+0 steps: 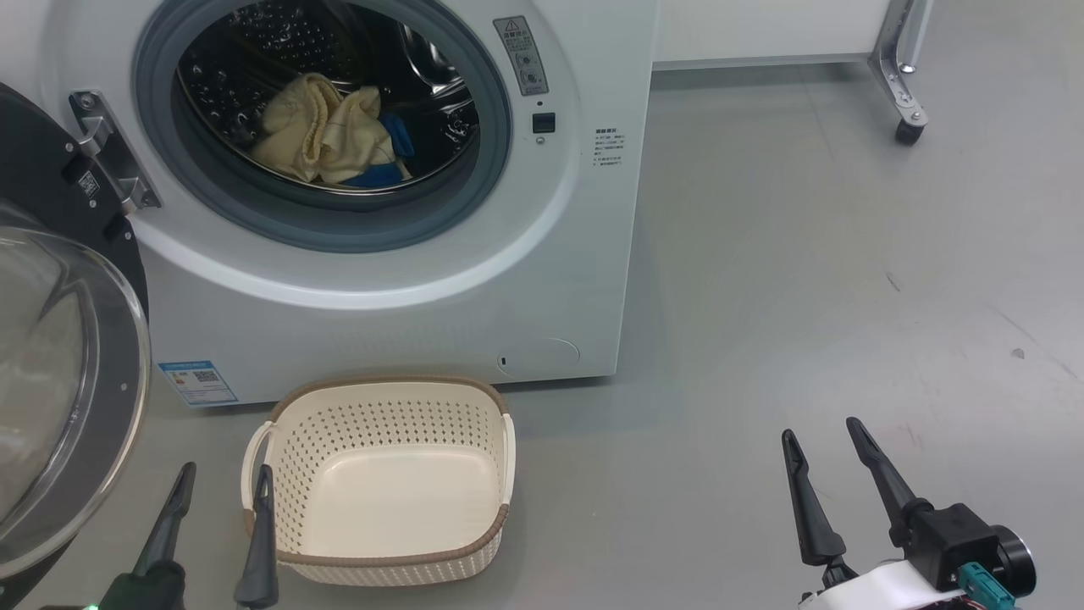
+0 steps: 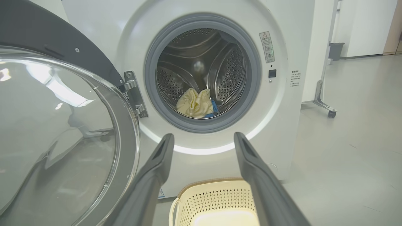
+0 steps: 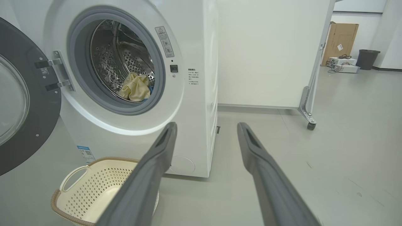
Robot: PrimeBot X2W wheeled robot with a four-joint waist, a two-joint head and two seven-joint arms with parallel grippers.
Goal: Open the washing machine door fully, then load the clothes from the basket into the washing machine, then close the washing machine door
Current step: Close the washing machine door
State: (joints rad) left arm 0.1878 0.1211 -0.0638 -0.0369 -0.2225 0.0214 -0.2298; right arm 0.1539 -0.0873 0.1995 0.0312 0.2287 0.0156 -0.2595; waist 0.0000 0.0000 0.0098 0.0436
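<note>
Two grippers hang low in front, both spread wide and holding nothing. The left gripper [image 1: 227,468] sits just beside the basket [image 1: 381,424], and the right gripper [image 1: 821,428] hovers over bare floor [image 1: 804,280], well apart from everything, probably parked clear of the work. The one basket lies just ahead of the left gripper on its inner side. It is empty, set close under the washer's mouth so a lift from it is short. On the left gripper's outer side the one door [image 1: 51,381] stands swung fully back on its hinge [image 1: 110,152], bulging glass facing out, which leaves the opening free. Straight beyond the left gripper's fingertips is the one washer [image 1: 381,330], and inside its grey gasket [image 1: 339,224] the clothes [image 1: 326,127] lie as one pale yellow heap at the drum's bottom front. Two blue patches show on it. How many garments make up the heap cannot be told. With the basket bare and the load inside, loading looks done and only the door remains to be shut. The left gripper is the nearer one for that.
</note>
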